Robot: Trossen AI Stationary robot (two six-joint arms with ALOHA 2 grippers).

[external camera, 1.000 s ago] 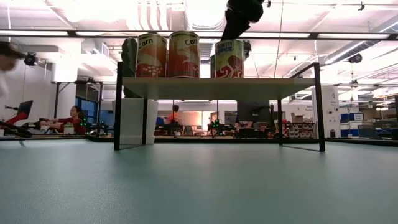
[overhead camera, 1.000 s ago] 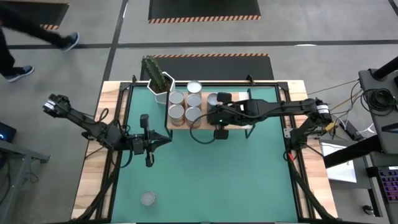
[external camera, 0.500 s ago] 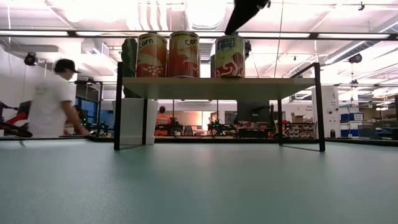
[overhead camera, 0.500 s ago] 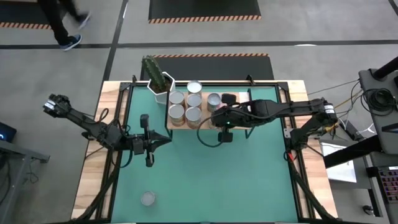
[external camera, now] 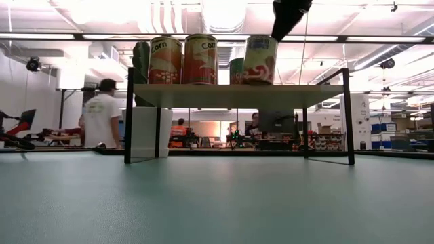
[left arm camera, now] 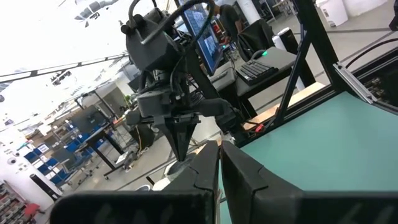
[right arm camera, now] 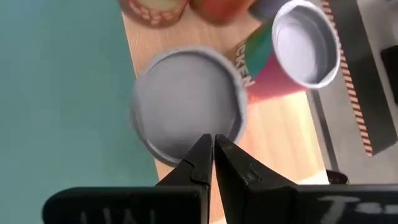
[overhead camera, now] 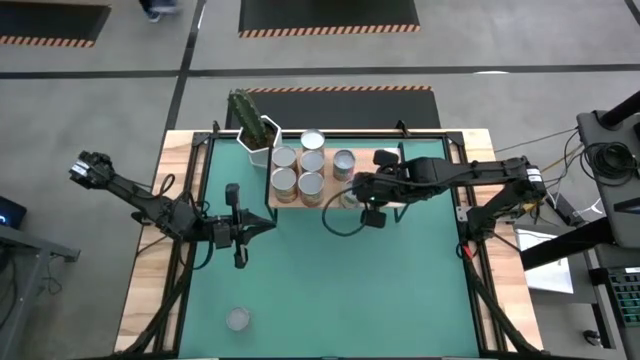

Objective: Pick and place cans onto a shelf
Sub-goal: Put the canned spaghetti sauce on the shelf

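The table, covered by a green mat, was the widest stretch of open room — bare across its middle and near side except for one lone can standing near the front left corner, well apart from everything else. At the far edge stood the shelf, a light-wood top on a thin black frame, with a white cactus pot just beside its left end. Seven cans stood on it, crowded toward the left half, so the right half of the plank offered free room; its front edge was open, the drop to the mat a likely hazard for anything set too near it. In the low view one can leaned off upright near the middle of the shelf. The cans were probably rigid, smooth-sided and rather slippery, light to moderate in weight, best taken around the middle of the wall rather than by the rim. The right gripper hung above the shelf's front edge, fingers pressed together and empty, a can's silvery top right below it. The left gripper waited over the mat's left side — likewise closed on nothing.
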